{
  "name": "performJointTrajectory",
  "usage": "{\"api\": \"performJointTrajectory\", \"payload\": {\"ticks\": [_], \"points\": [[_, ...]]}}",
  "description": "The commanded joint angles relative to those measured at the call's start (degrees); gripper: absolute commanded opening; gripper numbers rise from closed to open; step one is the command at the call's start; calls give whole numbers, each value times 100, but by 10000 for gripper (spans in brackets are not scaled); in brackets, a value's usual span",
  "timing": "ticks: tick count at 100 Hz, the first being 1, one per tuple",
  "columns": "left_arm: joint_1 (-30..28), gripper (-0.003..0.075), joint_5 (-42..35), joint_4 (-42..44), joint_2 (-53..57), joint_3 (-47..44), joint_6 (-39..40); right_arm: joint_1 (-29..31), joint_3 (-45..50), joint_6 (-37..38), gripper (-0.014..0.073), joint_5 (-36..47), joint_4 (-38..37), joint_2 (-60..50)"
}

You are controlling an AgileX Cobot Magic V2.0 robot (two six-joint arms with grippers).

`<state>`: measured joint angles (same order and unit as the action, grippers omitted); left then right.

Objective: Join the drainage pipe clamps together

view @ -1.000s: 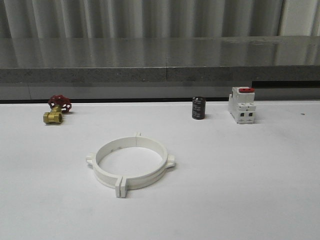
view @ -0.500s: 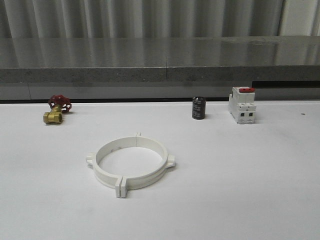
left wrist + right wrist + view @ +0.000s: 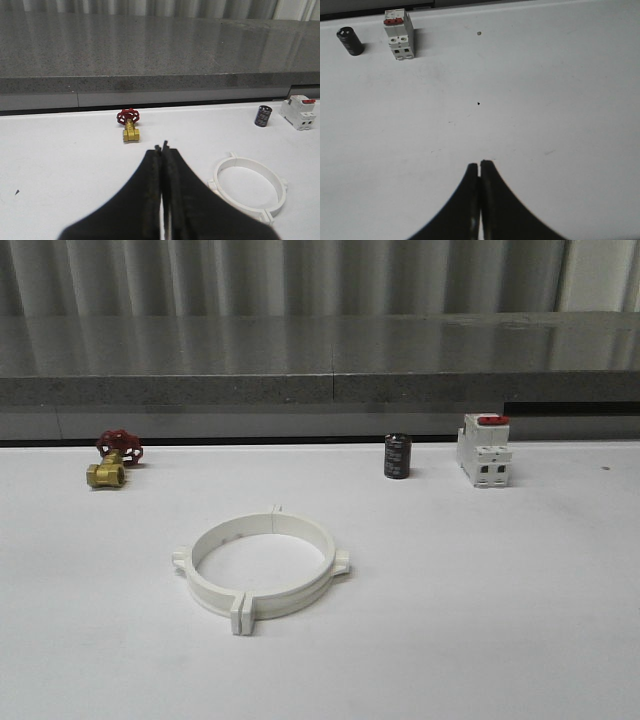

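On the far left of the white table (image 3: 520, 620), near its back edge, lies a brass valve (image 3: 107, 473) with a red handwheel (image 3: 120, 446). From the left wrist view the same valve sits ahead of the left gripper (image 3: 163, 148), well apart from the fingertips and slightly to one side of them. The left gripper's two black fingers (image 3: 150, 170) are pressed together with nothing between them.

Toward the middle of the table rest the drainage pipe clamps (image 3: 262, 566): two white half-rings lying flat, their end flanges meeting at the near side and again at the far side, so that together they form one closed ring. A small tab projects from the ring on each of its left and right sides. No lettering is legible on the plastic. From the left wrist view the ring lies ahead and to the right of the left fingers, well apart from them.

Further right, near the back edge, stands a small black cylinder (image 3: 397, 456), upright; any print on its sleeve is too small to read. Just beside it to the right stands a white boxy breaker (image 3: 484, 450) with a red switch on top; its markings cannot be read either.

From the right wrist view, both items lie well ahead of the right gripper (image 3: 480, 165). Its dark fingers (image 3: 492, 187) are closed tip to tip, holding nothing, above bare table surface.
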<state>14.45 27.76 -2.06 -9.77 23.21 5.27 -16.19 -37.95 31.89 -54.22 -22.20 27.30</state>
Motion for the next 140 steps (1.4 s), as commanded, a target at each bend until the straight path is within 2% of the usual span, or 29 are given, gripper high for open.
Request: {"api": "performJointTrajectory", "payload": {"ticks": [1, 19, 31, 43, 55, 62, 73, 96, 108, 140], "points": [[-14, -20, -442, -52, -62, 154, -3, 57, -17, -47, -69, 484, -226, -93], [-14, -20, -442, -52, -62, 154, -3, 146, 575, -54, -69, 1159, -187, -556], [-14, -20, -442, -52, -62, 154, -3, 539, 1074, -342, -69, 1792, 84, -985], [-14, -20, -442, -52, -62, 154, -3, 1023, 1547, -1104, -69, 2449, 637, -1389], [-14, -20, -442, -52, -62, 154, -3, 1492, 2061, -2135, -69, 3286, 1616, -1764], [-14, -20, -442, -52, -62, 154, -3, 1688, 2373, -2451, -69, 3767, 1968, -1916], [-14, -20, -442, -52, -62, 154, -3, 1784, 2832, -2458, -69, 4274, 2039, -2188], [-14, -20, -442, -52, -62, 154, -3, 1784, 3542, -2446, -69, 4655, 2137, -2881], [-14, -20, -442, -52, -62, 154, -3, 1784, 3831, -2425, -69, 4939, 2149, -2908], [-14, -20, -442, -52, -62, 154, -3, 1418, 3867, -2401, -69, 4964, 2149, -2908]]}}
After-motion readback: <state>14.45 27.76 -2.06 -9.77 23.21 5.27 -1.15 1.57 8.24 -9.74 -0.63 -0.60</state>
